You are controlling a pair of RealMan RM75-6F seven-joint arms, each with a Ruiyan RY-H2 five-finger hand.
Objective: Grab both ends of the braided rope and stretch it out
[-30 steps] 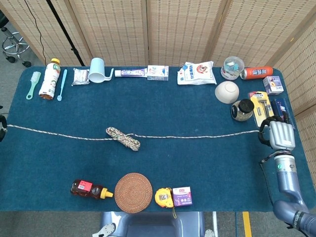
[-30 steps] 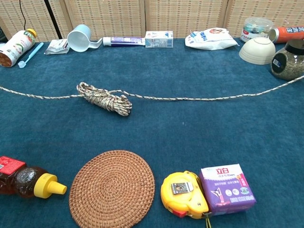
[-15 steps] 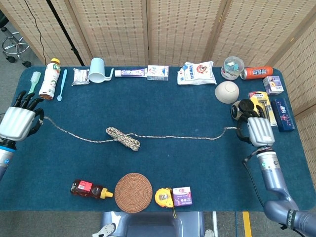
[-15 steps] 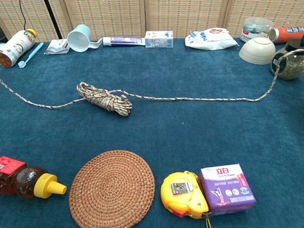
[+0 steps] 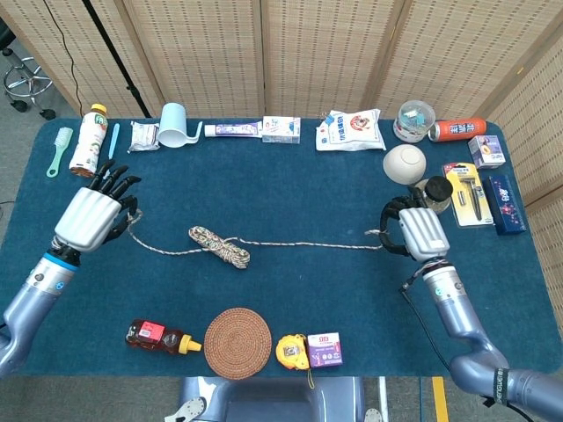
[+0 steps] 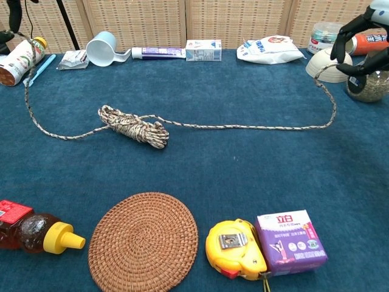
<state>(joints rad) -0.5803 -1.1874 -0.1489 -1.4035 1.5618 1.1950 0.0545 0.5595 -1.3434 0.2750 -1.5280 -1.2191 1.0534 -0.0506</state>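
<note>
Blue felt covers the table, and the braided rope runs across its middle from one robot hand to the other. On the far left, the left robot hand hovers above the cloth with its dark fingers curled forward over the rope's left end; the cord rises from the felt into those fingers, so I judge it is grasping that end, though the contact itself is hidden under the palm. From there the rope sags down and right to a tight coiled bundle, a knot of loops lying flat on the felt, which takes up much of the length. Beyond the bundle a single thin strand lies nearly straight across the table, then hooks upward in a loop near the right side. That loop ends at the right robot hand, whose fingers are clenched around the rope's right end, just beside the pale bowl and the dark jar. Both ends are lifted because each is held; the slack between says the rope is not stretched now. To my eye the hands need to move well apart.
</note>
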